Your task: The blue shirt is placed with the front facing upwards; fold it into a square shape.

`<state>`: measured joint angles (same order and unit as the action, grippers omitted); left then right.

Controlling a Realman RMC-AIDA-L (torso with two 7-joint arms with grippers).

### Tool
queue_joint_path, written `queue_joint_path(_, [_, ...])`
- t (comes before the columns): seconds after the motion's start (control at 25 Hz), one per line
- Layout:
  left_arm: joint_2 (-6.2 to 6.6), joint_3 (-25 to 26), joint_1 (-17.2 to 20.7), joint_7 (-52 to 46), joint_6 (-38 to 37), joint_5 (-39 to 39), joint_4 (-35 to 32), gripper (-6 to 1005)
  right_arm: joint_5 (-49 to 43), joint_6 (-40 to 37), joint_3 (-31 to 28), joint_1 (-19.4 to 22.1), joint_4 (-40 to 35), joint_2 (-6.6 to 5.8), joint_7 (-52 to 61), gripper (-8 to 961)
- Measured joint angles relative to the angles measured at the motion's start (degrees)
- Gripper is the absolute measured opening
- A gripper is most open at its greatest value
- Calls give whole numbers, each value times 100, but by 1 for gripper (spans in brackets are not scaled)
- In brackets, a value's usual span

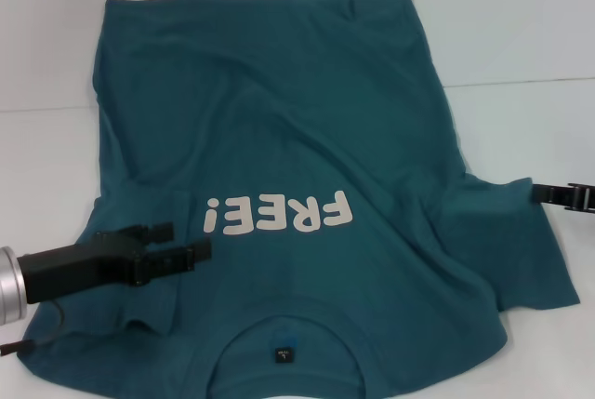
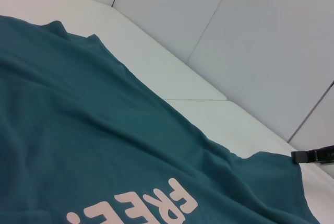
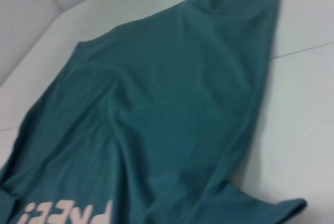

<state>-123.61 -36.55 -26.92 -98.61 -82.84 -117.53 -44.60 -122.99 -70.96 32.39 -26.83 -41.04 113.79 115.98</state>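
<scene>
Tool work first: the left tool [image 1: 186, 243] lies low over the blue shirt [image 1: 297, 139], above the left sleeve area just beside the "FREE!" lettering [image 1: 279, 214]. Its 2 black fingers [image 1: 177, 258] point toward the print with a wide gap between them, and no cloth shows in that gap. The right tool [image 1: 541, 193] reaches in from the right edge at the shirt's right sleeve; only its dark tip shows in the head view and the left wrist view, and its fingers are closed on the sleeve's edge. The shirt is spread front up on the white counter [image 1: 521, 46], collar and small dark neck label [image 1: 282, 355] nearest the robot, hem at the far side, cloth rumpled across the chest.
</scene>
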Motion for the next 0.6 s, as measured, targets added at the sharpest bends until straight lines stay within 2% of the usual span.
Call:
queue_joint_path(0.32, [-11,-1,-7,-4,-36,21,19,888,-33,163,-146,141,0,-102,21,4])
queue_joint_path(0.6, [-14,-20,-36,-65,-51,29,22,888,-125,419,-72,45,0,-147,-22,8])
